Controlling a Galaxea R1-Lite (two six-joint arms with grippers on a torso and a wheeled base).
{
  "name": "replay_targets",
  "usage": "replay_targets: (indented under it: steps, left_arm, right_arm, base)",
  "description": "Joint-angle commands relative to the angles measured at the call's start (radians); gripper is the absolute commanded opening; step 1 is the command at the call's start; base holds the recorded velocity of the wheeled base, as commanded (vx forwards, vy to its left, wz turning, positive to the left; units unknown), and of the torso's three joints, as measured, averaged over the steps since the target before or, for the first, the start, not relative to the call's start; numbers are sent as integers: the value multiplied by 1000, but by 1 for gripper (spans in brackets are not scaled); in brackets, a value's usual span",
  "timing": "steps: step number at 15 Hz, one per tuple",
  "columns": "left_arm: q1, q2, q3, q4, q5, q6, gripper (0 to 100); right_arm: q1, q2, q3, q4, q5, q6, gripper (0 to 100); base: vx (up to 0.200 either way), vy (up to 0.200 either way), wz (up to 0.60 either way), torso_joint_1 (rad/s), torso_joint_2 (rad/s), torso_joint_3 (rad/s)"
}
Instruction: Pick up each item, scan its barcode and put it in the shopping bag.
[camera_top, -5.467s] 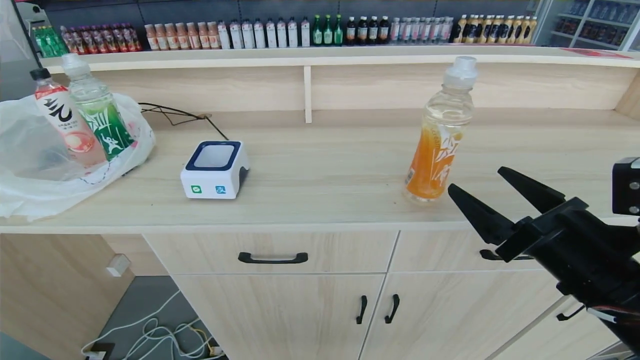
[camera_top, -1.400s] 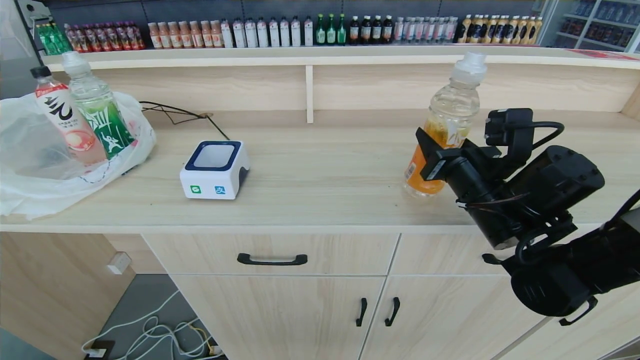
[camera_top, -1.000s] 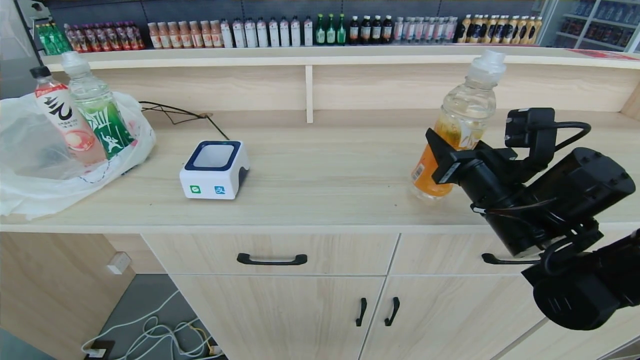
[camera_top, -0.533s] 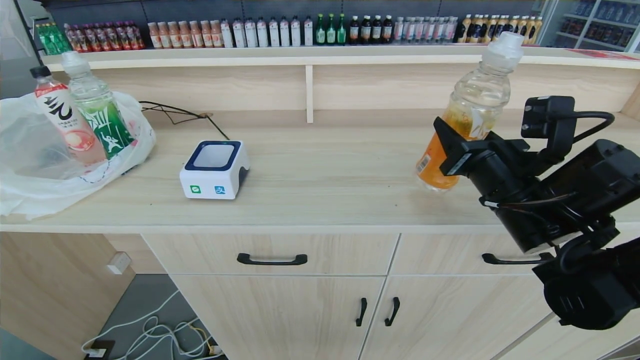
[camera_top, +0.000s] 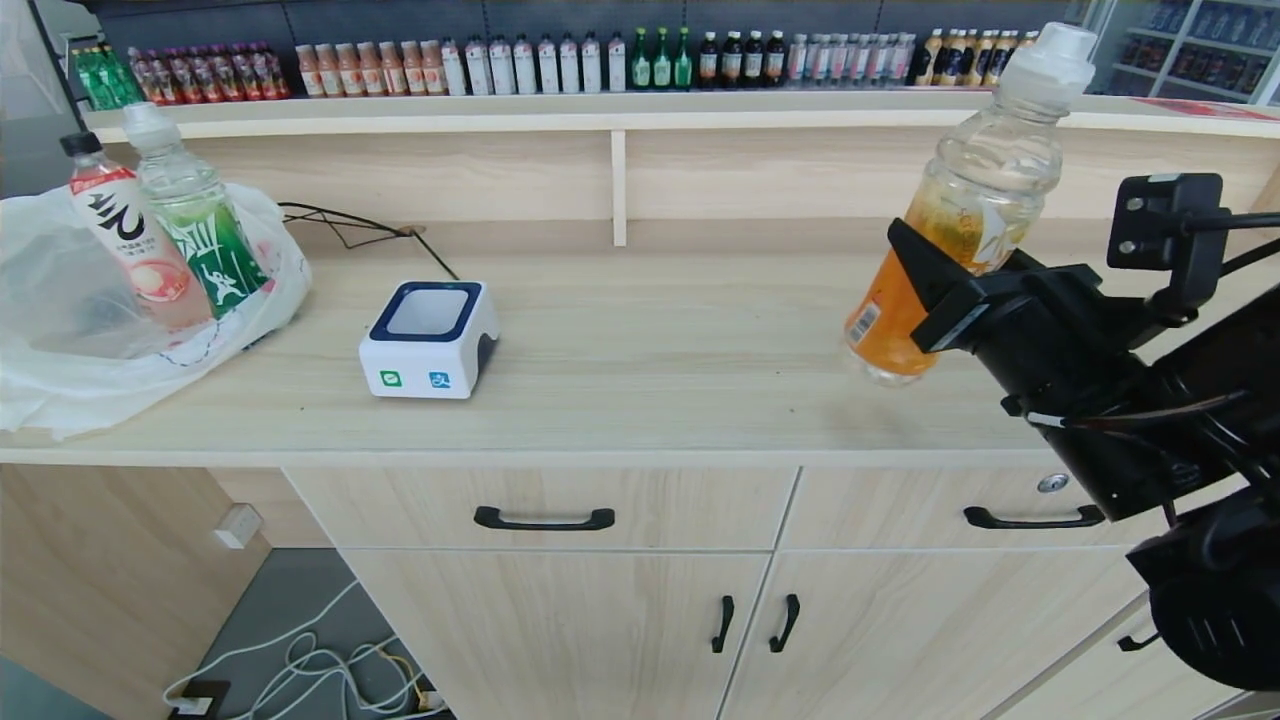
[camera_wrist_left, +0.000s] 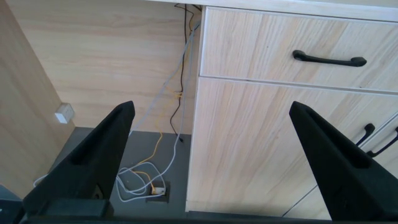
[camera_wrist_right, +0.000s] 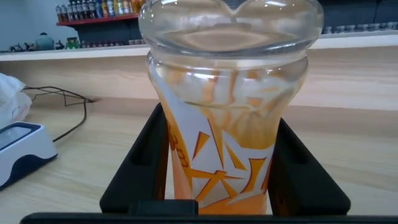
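My right gripper (camera_top: 945, 275) is shut on an orange drink bottle (camera_top: 950, 220) with a white cap, held tilted a little above the right part of the wooden counter (camera_top: 650, 340). Up close, the orange drink bottle (camera_wrist_right: 227, 130) sits between the black fingers (camera_wrist_right: 140, 162). A white scanner (camera_top: 430, 338) with a blue-rimmed window stands left of centre on the counter. The white shopping bag (camera_top: 60, 330) lies at the far left, holding a pink bottle (camera_top: 125, 235) and a green bottle (camera_top: 195, 215). My left gripper (camera_wrist_left: 211, 155) is open, low in front of the cabinet.
A raised shelf (camera_top: 620, 115) runs along the back of the counter, with a row of bottles (camera_top: 600, 60) behind it. A black cable (camera_top: 350, 230) runs from the scanner to the back. Drawers and cabinet doors (camera_top: 545, 520) lie below the counter; cables lie on the floor (camera_top: 300, 665).
My right gripper came up to the orange bottle, closed on it and lifted it off the counter, up and to the right, tilting it. The scanner and bag have not moved.
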Motion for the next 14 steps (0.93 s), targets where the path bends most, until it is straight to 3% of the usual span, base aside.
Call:
replay_targets:
  steps: [1,8,11,14]
  left_arm:
    - [0,0,0,0,0,0,100]
    - [0,0,0,0,0,0,100]
    - [-1,0,0,0,0,0,100]
    - [0,0,0,0,0,0,100]
  right_arm:
    - [4,-82,93,0,51,26,0]
    - [10,-214,293,0,232,215,0]
    - [10,-215,316,0,381,290,0]
    - [41,-198,299,0,433,445,0]
  base:
    - [0,0,0,0,0,0]
    - [0,0,0,0,0,0]
    - [0,0,0,0,0,0]
    - [0,0,0,0,0,0]
